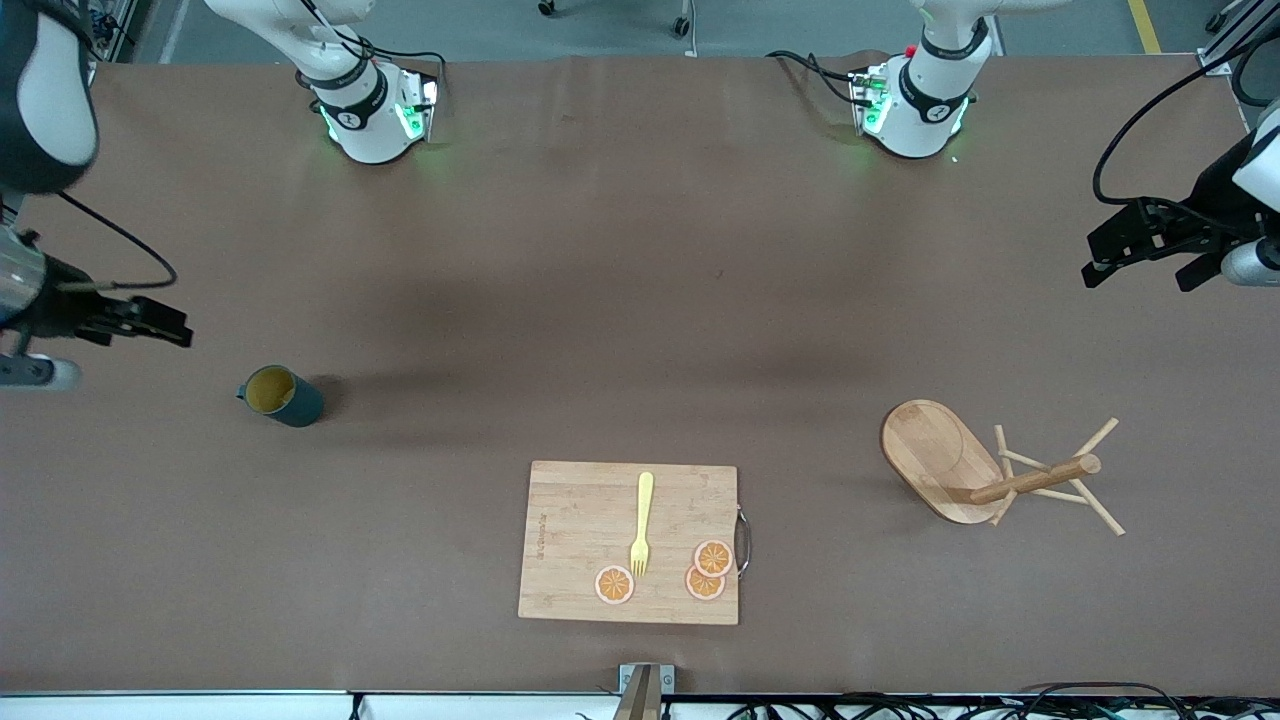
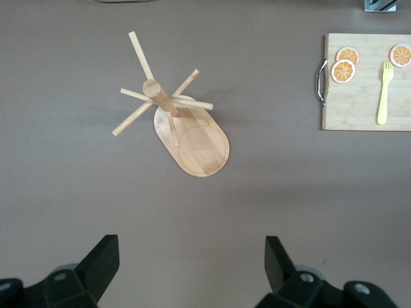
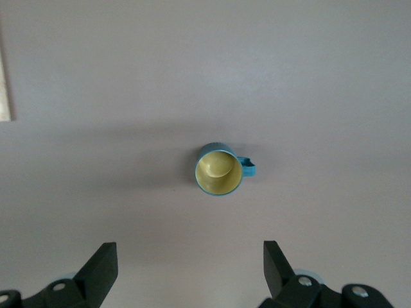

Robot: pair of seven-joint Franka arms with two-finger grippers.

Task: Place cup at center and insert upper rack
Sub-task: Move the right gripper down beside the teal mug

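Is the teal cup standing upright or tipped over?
Upright: the cup rests on the table, its round yellow inside facing straight up in the right wrist view.

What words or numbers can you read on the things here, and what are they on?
None can be read.
Cutting board: a dark line of print runs along one edge, too small to read.
Cup: no letters show from these angles.
Rack, fork and orange slices: no writing shows on them.
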